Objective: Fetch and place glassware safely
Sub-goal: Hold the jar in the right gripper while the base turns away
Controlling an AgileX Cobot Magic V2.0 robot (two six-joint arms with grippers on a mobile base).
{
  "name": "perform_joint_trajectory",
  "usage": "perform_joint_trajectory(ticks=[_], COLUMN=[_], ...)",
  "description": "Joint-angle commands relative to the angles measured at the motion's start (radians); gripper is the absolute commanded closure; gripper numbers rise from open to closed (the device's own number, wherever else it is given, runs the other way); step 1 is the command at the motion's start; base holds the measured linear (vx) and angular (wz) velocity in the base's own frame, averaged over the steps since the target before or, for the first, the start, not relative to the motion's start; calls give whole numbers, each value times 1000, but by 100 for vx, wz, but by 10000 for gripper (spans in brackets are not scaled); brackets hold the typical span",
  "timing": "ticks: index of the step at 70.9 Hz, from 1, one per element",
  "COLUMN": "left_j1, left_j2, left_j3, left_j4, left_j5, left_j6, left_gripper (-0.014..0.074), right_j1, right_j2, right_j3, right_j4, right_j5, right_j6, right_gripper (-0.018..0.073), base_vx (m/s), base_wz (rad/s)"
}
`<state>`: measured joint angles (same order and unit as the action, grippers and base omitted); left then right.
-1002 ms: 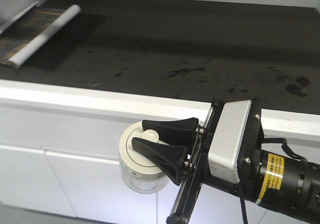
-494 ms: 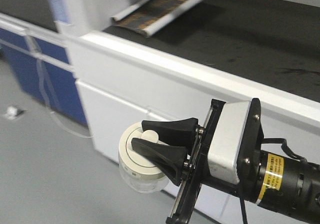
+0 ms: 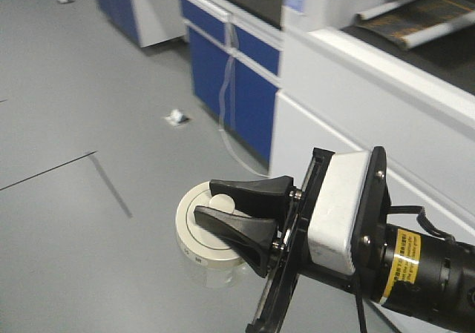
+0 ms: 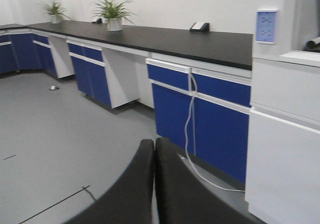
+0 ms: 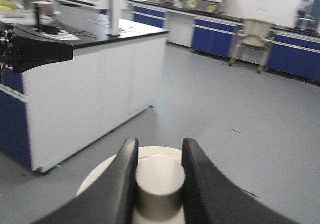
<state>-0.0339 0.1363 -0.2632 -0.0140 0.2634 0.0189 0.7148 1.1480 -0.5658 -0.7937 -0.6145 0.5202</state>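
Cream-white lid (image 3: 202, 236), its knob (image 3: 220, 202) clenched between the right fingers (image 3: 249, 188), tops a squat clear jar (image 3: 211, 274) above the floor (image 3: 89, 88); left fingers (image 4: 135, 184) pressed together.

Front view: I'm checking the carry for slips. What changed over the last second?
The scene swung: the black counter and rolled paper slid to the upper right, and blue cabinets and grey floor came into sight, so the robot likely turned away. The right gripper stayed shut on the jar, gripping its lid knob.

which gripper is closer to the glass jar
Right. The right gripper grips the glass jar by its lid knob. The left gripper is shut and empty, with no jar in its wrist view.
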Motion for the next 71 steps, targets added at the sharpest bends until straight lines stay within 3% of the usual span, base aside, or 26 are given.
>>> perform_joint_trajectory(ticks=[1,37,71], left_j1=[-2,-2,-2], left_j2=[9,9,9], left_j3=[-23,-23,-23], left_j4=[-7,-7,-7], left_j5=[-68,-67,-67], left_j6=[-3,-3,-3], left_gripper=[603,603,603], right_j1=[0,0,0], right_j2=[-26,-26,-26], right_j3=[-29,-29,-29], right_j4=[29,29,26], right_j5=[-87,-87,-87], right_j6=[-4,-4,-4], right_gripper=[563,563,563], base_vx=[-18,-15,1], base_wz=[71,60,8])
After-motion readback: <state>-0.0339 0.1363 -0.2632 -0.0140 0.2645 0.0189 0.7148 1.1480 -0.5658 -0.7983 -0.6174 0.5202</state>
